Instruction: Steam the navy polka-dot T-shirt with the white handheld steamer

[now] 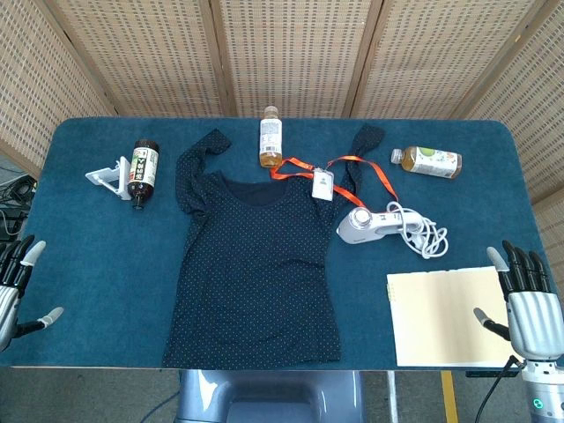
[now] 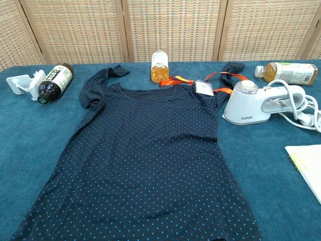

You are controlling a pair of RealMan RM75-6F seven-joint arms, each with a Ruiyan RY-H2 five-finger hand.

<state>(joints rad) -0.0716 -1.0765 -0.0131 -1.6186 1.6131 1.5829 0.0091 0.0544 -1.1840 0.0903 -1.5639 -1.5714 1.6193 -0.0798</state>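
Nothing is started yet: my right hand (image 1: 531,304) and left hand (image 1: 16,286) hover above the near desk (image 1: 88,264) corners, fingers spread, holding nothing. The shirt (image 1: 251,269) lies flat mid-desk; the steamer (image 1: 368,224) sits just right of its shoulder, cord trailing. Next, my right hand must reach far-left for the steamer's handle

The tabletop (image 1: 88,256) wears a matt teal cloth with a short nap, and on it the navy polka-dot T-shirt (image 1: 251,264) lies as thin, soft, matt fabric. The white handheld steamer (image 2: 261,104) near the right edge is smooth glossy plastic with a rubbery white cord (image 1: 425,233), while the notebook (image 1: 445,317) at the front right corner shows matt cream paper. Behind the far edge stands a woven cane screen (image 1: 291,53) in wooden frames, and the right hand (image 1: 527,304) shows dull silver metal with black fingers (image 1: 520,264).
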